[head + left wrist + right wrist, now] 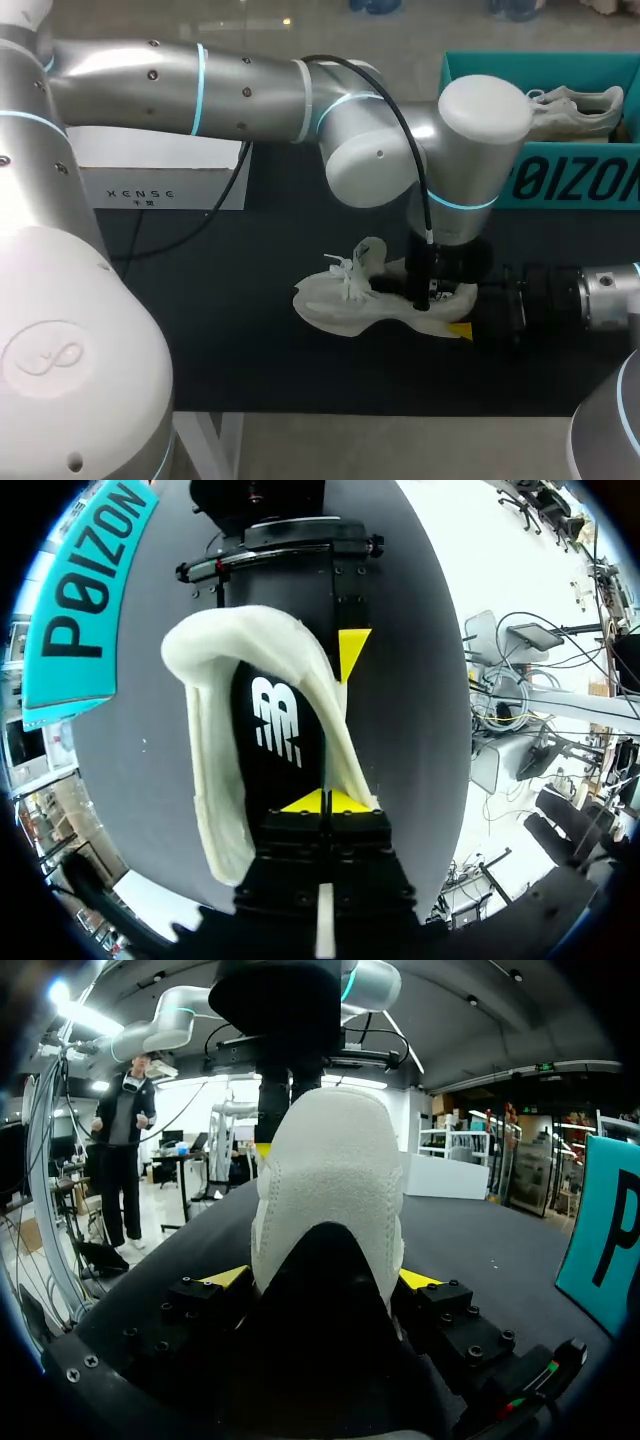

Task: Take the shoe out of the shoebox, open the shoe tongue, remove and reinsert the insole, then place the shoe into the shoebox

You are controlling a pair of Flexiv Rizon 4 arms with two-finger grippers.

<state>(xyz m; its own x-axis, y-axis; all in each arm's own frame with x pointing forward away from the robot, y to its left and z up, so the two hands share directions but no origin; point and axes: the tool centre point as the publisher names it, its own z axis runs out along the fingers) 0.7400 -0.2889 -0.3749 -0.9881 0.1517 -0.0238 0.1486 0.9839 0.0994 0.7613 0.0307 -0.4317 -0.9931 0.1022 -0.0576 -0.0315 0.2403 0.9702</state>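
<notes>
Dark mat (pixel 230 340), roomy leftward: right pincer (pixel 322 1278) clamps shoe heel (pixel 330 1180); left pincer (pixel 322 802) seemingly narrow.

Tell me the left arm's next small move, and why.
Probably raise the left gripper slightly to test whether the insole comes up. Its tips are together at the insole's heel end, the insole lies inside the shoe, and the right gripper clamps the heel, steadying it.

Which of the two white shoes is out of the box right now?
The shoe lying on the black table, its heel clamped in the right gripper. The other shoe lies inside the teal shoebox at the far right.
</notes>
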